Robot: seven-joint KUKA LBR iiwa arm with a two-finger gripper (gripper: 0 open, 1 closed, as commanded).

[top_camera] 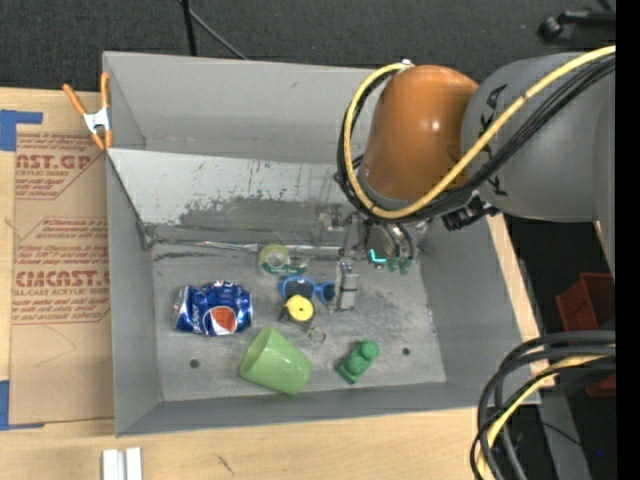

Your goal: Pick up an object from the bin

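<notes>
Leaning into bin (200, 108), arm (545, 153) low, beside blue-yellow toy (298, 306)

Arm (545, 143) in from R; orange-capped wrist (415, 133); tool (348, 288) low

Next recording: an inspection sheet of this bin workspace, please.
Surface: grey metal bin, floor scuffed.
Job's things: blue-and-yellow toy nearest the gripper; crushed Pepsi can; green cup on its side; small green piece; clear round piece.
Clutter: nothing seen.
Grippers: gripper low, just right of the toy; nothing seen held.
Cables: yellow and black cables looped round the orange wrist cover.
Surroundings: dark floor.
</notes>
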